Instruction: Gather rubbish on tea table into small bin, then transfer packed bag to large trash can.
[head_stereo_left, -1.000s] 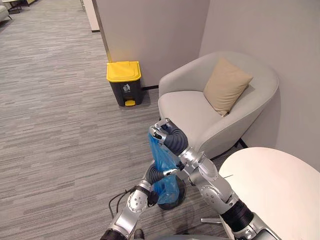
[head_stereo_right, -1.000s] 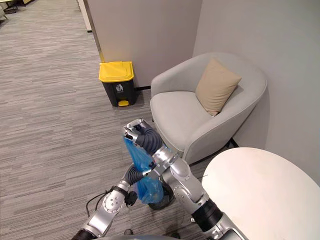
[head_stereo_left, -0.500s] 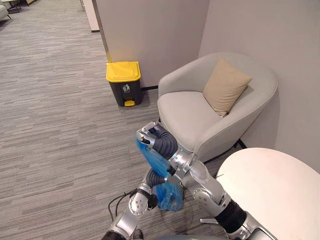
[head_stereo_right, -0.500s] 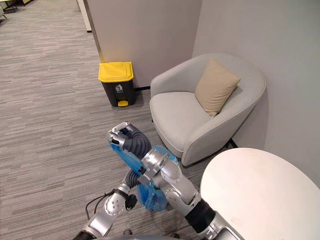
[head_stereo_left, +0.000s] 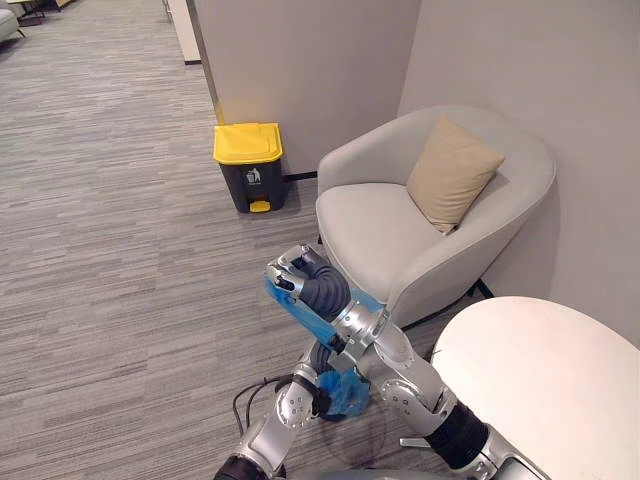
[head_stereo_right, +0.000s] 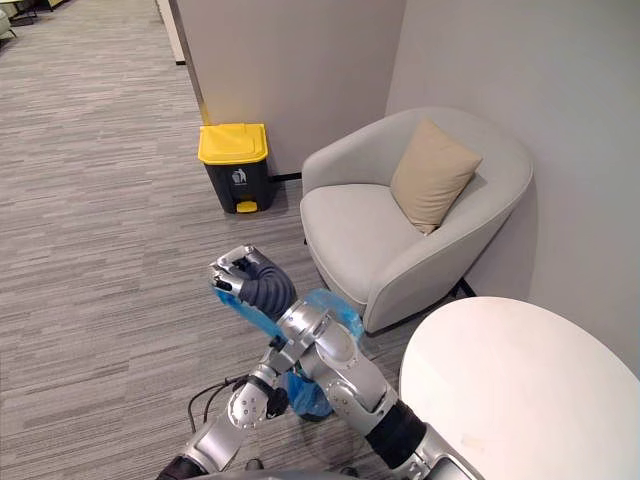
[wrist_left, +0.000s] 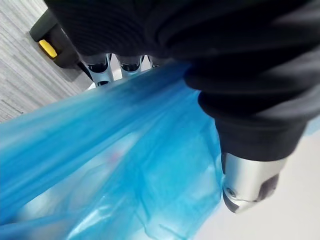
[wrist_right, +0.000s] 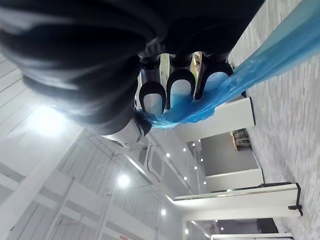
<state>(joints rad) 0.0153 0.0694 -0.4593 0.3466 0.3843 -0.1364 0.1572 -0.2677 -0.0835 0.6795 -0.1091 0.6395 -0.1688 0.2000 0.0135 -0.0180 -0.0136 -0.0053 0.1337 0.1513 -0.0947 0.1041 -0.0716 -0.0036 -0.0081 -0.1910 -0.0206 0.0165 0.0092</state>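
A blue plastic bag (head_stereo_left: 343, 392) hangs between my two hands above the carpet. My right hand (head_stereo_left: 298, 275) is raised and curled tight on the bag's gathered top (wrist_right: 200, 105), which stretches as a taut strip down along my forearm. My left hand (head_stereo_left: 322, 358) sits low against the bag's bulging body, and the blue film (wrist_left: 125, 165) runs under its curled fingers (wrist_left: 107, 64). The large trash can (head_stereo_left: 248, 165), dark grey with a shut yellow lid, stands on the floor by the wall, well ahead of both hands.
A grey armchair (head_stereo_left: 400, 230) with a tan cushion (head_stereo_left: 452, 170) stands to the right of the hands. A white round table (head_stereo_left: 550, 380) fills the lower right. A wall pillar (head_stereo_left: 300, 70) rises behind the trash can. Open carpet (head_stereo_left: 110, 250) lies to the left.
My right hand has swung left with the bag's top, pulling the film taut along the forearm. The bag's bulk and my left hand have stayed low.
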